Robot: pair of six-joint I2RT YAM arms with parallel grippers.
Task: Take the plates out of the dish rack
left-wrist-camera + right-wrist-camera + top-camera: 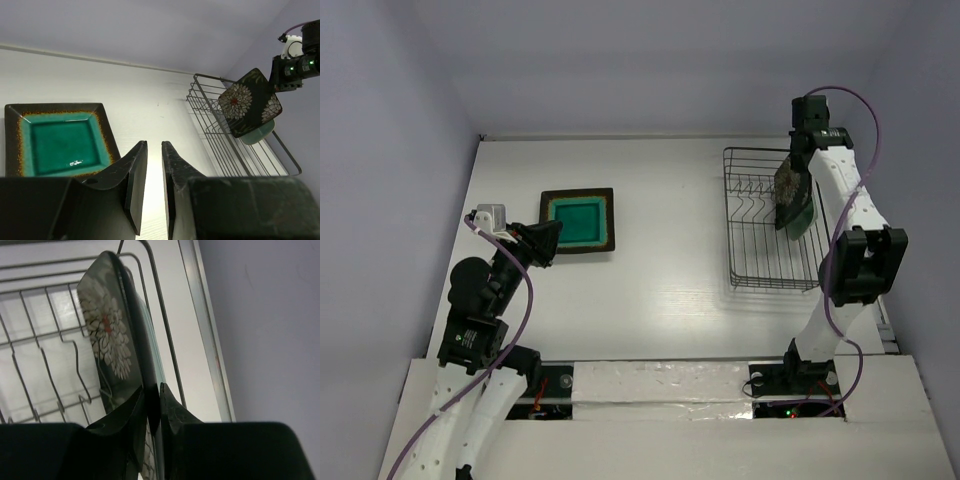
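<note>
The teal plate with a dark rim lies flat on the table left of centre; it also shows in the left wrist view. My left gripper hovers at its near left corner, empty, its jaws a narrow gap apart. The wire dish rack stands at the right. My right gripper is shut on the top edge of a black flower plate, which is held upright and tilted over the rack's far right. A pale mint plate stands behind it. The second black plate is not seen.
The rack's upright dividers are to the left of the held plate, its rim wire to the right. A side wall rises just beyond the rack. A white raised ledge runs along the near edge between the arm bases.
</note>
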